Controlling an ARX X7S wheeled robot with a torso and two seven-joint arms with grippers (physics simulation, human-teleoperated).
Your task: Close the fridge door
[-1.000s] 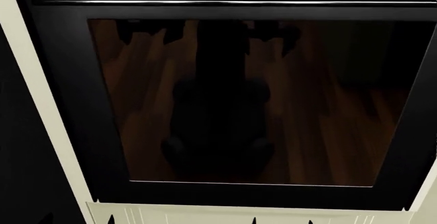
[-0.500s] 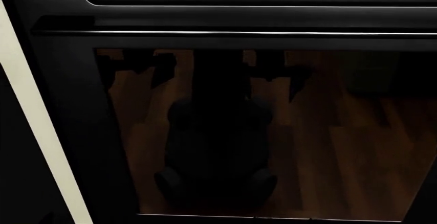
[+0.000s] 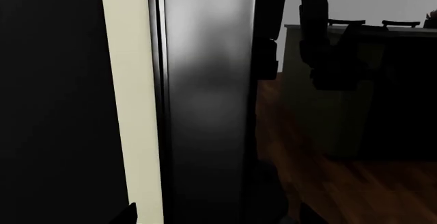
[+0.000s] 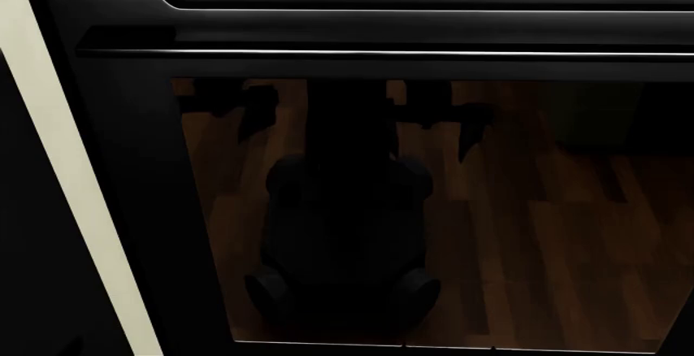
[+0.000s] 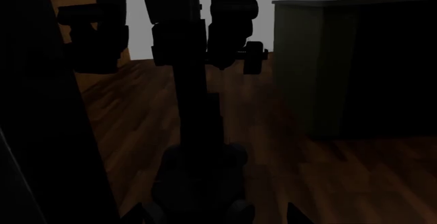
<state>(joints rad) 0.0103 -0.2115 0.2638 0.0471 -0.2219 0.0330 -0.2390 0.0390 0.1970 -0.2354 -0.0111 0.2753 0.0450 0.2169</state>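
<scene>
The fridge door does not show as such in any view. The head view is filled by a black oven door [image 4: 130,177] with a dark glass window [image 4: 521,226]. That glass mirrors my torso and both arms. Only the tips of my left gripper [image 3: 215,219] show, set wide apart in front of the oven's glossy frame [image 3: 204,106], with nothing between them. My right gripper [image 5: 215,219] also shows just two dark tips far apart, facing the glass that reflects my body. Both are open.
A cream cabinet strip [image 4: 60,177] [image 3: 130,106] runs along the oven's left side, with a plain black surface [image 3: 48,101] beyond it. The oven handle bar [image 4: 379,52] crosses above the window. A counter with chairs [image 5: 355,65] and wood floor appear as reflections.
The oven window has slid down in the head view and a little to the right. The handle bar has moved down too, and more of the panel above it has come into sight.
</scene>
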